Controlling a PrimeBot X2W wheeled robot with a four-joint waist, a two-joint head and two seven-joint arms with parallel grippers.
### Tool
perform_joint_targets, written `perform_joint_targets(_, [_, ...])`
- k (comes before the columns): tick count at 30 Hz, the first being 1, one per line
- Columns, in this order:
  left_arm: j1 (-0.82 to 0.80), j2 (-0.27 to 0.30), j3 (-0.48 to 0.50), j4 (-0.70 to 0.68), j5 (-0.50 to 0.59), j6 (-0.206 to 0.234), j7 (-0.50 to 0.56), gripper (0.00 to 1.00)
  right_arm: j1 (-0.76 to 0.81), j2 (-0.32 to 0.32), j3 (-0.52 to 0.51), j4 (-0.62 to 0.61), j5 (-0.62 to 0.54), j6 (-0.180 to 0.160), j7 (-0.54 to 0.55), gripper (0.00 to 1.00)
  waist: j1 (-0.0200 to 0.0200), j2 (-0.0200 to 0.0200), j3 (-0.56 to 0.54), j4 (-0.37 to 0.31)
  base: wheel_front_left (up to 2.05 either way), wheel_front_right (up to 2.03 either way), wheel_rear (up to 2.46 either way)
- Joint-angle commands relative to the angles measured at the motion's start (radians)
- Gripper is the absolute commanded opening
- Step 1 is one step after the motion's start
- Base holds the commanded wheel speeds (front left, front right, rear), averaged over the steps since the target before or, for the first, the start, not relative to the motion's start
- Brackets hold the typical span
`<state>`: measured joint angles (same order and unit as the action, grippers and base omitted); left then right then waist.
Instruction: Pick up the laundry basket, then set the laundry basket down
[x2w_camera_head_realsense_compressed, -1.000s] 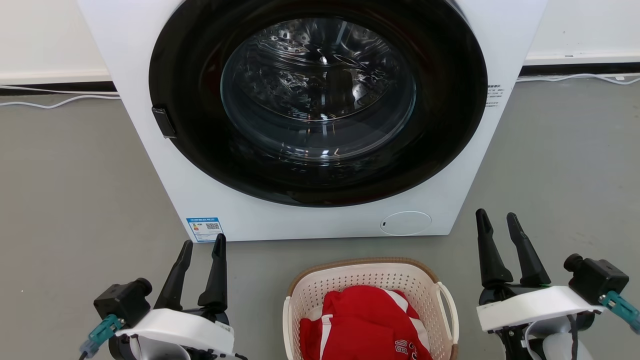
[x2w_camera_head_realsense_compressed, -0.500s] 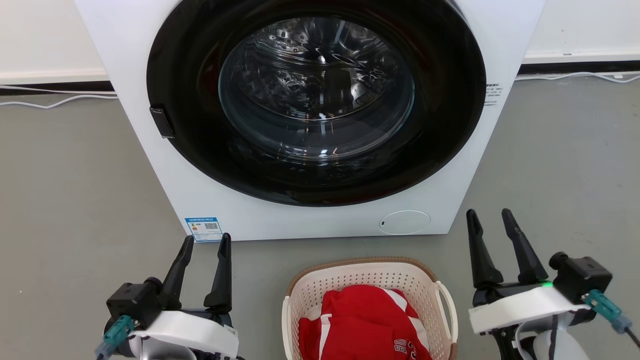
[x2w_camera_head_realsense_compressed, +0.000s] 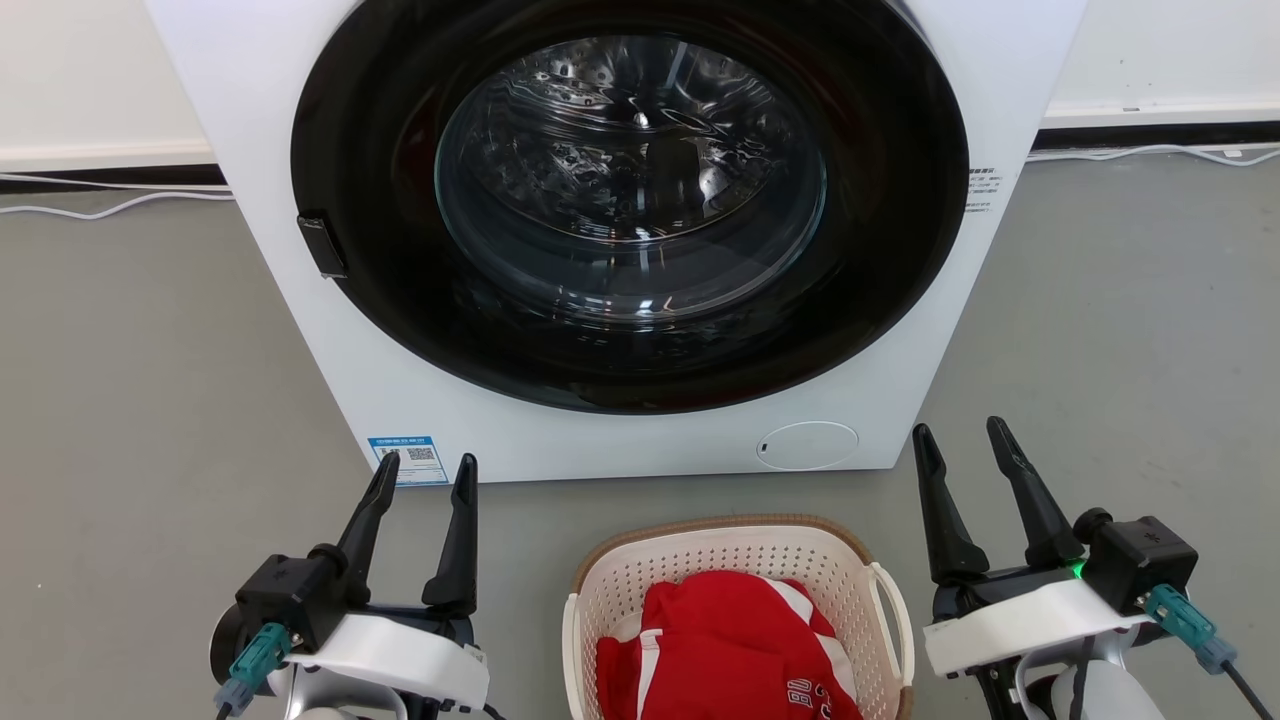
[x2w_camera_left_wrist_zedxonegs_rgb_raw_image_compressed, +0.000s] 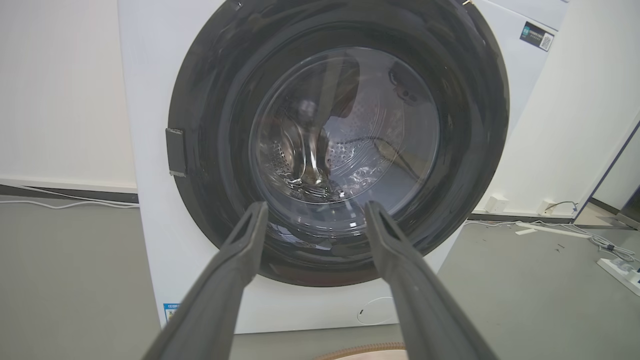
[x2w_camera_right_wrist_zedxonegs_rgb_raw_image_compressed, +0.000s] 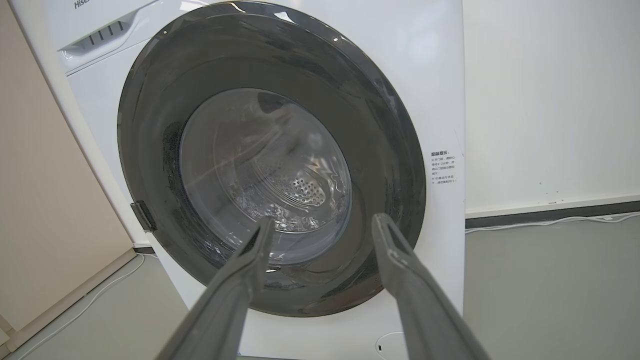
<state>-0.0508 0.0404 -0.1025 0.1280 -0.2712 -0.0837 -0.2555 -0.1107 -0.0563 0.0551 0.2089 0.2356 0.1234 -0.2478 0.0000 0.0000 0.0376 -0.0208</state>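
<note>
The laundry basket (x2w_camera_head_realsense_compressed: 620, 580), cream perforated plastic with a brown rim, stands on the grey floor at the bottom centre of the head view, in front of the washer. A red and white garment (x2w_camera_head_realsense_compressed: 720, 640) lies in it. My left gripper (x2w_camera_head_realsense_compressed: 428, 462) is open to the basket's left, apart from it, fingers pointing at the washer. To the basket's right my right gripper (x2w_camera_head_realsense_compressed: 957, 427) is open too, close beside the white loop handle (x2w_camera_head_realsense_compressed: 893, 610) without touching it. The left wrist view shows the left gripper (x2w_camera_left_wrist_zedxonegs_rgb_raw_image_compressed: 315, 205) open and a sliver of the basket rim (x2w_camera_left_wrist_zedxonegs_rgb_raw_image_compressed: 360, 350). The right gripper (x2w_camera_right_wrist_zedxonegs_rgb_raw_image_compressed: 325, 218) is open and empty.
A white front-loading washer (x2w_camera_head_realsense_compressed: 600, 445) with its dark round door (x2w_camera_head_realsense_compressed: 630, 200) shut stands just beyond the basket. White cables (x2w_camera_head_realsense_compressed: 110, 205) run along the wall's foot on both sides. A power strip (x2w_camera_left_wrist_zedxonegs_rgb_raw_image_compressed: 620, 267) lies on the floor off to the right.
Both grippers have drawn inward toward the basket, the left one rightward and a little forward, the right one leftward. Both stay open; the basket has not moved.
</note>
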Motion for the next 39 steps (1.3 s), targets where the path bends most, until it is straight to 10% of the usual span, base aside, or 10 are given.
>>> perform_joint_targets(1, [-0.043, 0.010, 0.026, -0.031, 0.010, 0.008, -0.006, 1.00, -0.049, -0.005, 0.025, -0.023, -0.011, 0.007, -0.014, 1.00, 0.0000, 0.0000, 0.000, 0.000, 0.00, 0.00, 0.00])
perform_joint_targets(39, [-0.065, 0.010, 0.013, -0.012, -0.035, 0.029, -0.006, 1.00, -0.070, -0.014, 0.013, -0.021, -0.007, 0.007, -0.014, 1.00, 0.0000, 0.0000, 0.061, -0.007, 0.00, 0.00, 0.00])
